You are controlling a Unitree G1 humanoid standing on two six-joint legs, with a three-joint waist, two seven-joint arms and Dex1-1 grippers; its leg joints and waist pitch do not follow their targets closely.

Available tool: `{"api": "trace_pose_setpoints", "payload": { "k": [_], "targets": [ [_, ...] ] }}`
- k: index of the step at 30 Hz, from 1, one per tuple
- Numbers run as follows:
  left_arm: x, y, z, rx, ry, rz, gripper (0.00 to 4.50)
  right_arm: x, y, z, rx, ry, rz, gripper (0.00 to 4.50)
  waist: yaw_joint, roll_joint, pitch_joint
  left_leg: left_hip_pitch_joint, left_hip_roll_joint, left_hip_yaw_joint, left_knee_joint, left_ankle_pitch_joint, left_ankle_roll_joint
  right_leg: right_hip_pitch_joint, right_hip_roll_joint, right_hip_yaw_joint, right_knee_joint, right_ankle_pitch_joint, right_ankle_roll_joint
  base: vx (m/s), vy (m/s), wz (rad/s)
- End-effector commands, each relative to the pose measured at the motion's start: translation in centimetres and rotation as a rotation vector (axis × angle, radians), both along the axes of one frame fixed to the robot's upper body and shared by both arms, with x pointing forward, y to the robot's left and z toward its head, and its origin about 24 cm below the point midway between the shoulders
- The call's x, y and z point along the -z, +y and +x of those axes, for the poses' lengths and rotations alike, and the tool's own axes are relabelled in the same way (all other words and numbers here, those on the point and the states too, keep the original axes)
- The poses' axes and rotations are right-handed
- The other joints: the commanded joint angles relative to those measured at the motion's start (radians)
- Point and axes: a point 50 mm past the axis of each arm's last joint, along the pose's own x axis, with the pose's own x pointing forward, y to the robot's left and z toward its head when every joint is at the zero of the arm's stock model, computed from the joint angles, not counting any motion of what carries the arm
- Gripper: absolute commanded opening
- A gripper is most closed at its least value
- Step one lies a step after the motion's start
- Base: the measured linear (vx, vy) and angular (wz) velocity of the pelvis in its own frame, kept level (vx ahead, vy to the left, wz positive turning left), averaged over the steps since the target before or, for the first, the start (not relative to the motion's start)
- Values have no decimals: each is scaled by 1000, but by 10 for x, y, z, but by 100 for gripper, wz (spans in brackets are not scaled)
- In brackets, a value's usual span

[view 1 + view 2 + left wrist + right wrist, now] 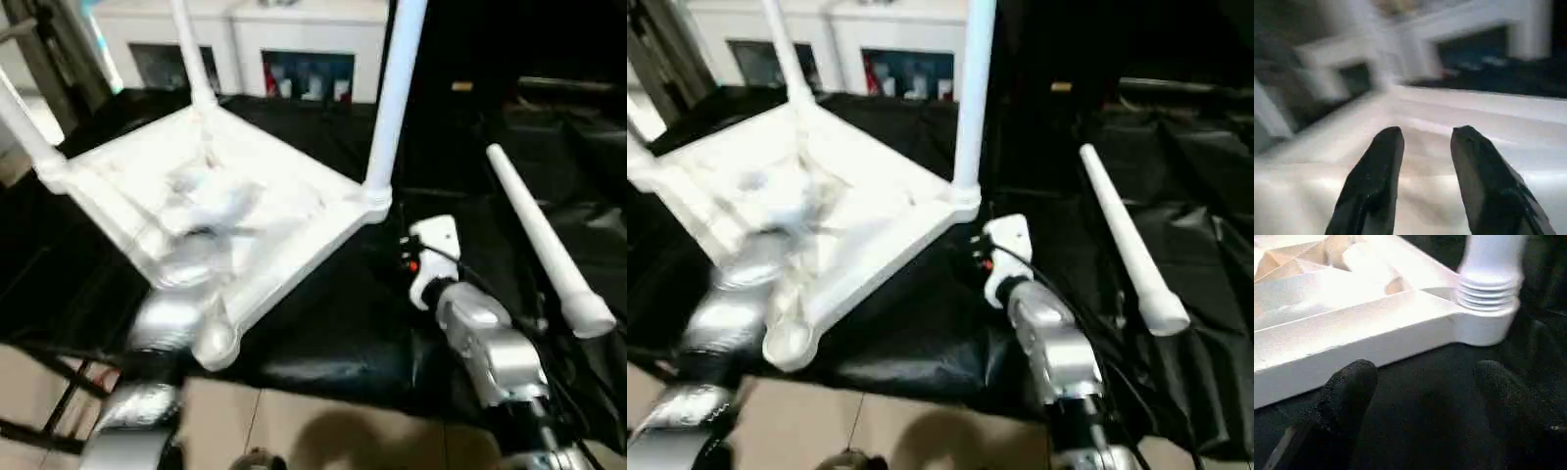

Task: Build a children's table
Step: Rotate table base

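Head view: three legs seated in upturned top (245,211); both grippers empty, parted; loose leg (549,245) needs fitting into near-corner socket (216,345).

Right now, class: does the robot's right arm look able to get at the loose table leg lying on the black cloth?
Probably yes. The loose leg lies on the black cloth just beside the right gripper, whose fingers stand open and empty near the table top's corner. Nothing lies between them.

Black cloth (323,333) lies bare between table (294,264) and loose leg (549,245).
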Motion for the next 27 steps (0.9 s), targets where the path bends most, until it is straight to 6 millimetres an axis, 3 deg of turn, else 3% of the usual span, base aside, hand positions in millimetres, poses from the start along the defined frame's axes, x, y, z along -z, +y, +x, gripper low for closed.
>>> {"api": "trace_pose_setpoints", "payload": {
  "k": [1,3,6,8,9,10,11,13,16,20,27],
  "targets": [
    [-11,24,-19,-149,-88,22,188,-4,12,6,-33,-3,-8,368,-2,-2,-63,32,87,-49,-83,-251,17,35,-76,60,-70,-202,-173,0,0,0],
    [-9,31,-27,-184,-86,31,188,-6,15,7,-42,-4,-6,368,-6,-3,-59,26,88,-52,-88,-268,8,37,-75,59,-69,-210,-168,0,0,0],
    [6,53,-52,-327,2,27,188,-8,24,11,-68,-7,-9,368,-7,-3,-57,28,87,-51,-89,-275,0,32,-73,61,-67,-204,-163,0,0,0],
    [13,61,-58,-379,43,16,188,-7,26,12,-72,-5,-9,368,-6,-1,-54,29,82,-49,-90,-286,0,28,-70,62,-72,-223,-153,0,0,0],
    [30,69,-65,-408,125,-4,188,-7,29,13,-81,-4,-9,368,-3,-3,-54,33,82,-49,-90,-300,-6,25,-71,63,-75,-239,-147,0,0,0],
    [30,69,-65,-408,125,-4,188,-7,29,13,-81,-4,-9,368,-4,-3,-52,31,82,-52,-93,-310,-12,27,-71,63,-76,-251,-143,0,0,0],
    [45,74,-71,-407,202,-4,188,-7,32,13,-90,-1,-6,368,-2,-5,-52,34,83,-53,-94,-319,-18,23,-71,63,-78,-255,-135,0,0,0],
    [55,75,-75,-384,267,-7,188,-6,33,13,-98,1,-4,368,-4,-5,-50,30,83,-55,-98,-333,-26,25,-72,63,-77,-262,-126,0,0,0],
    [68,61,-75,-218,391,-51,188,-6,35,13,-106,3,-6,368,-3,-4,-51,34,85,-55,-99,-337,-40,22,-75,66,-76,-256,-130,0,0,0],
    [71,34,-73,58,489,-20,188,-3,35,12,-110,9,-9,368,2,-3,-49,36,86,-54,-102,-346,-50,18,-75,68,-75,-238,-139,0,0,0],
    [80,12,-85,389,683,62,188,-5,33,11,-108,2,-13,368,-1,3,-49,37,86,-55,-107,-363,-68,24,-76,69,-71,-220,-151,0,0,0]
  ]
}}
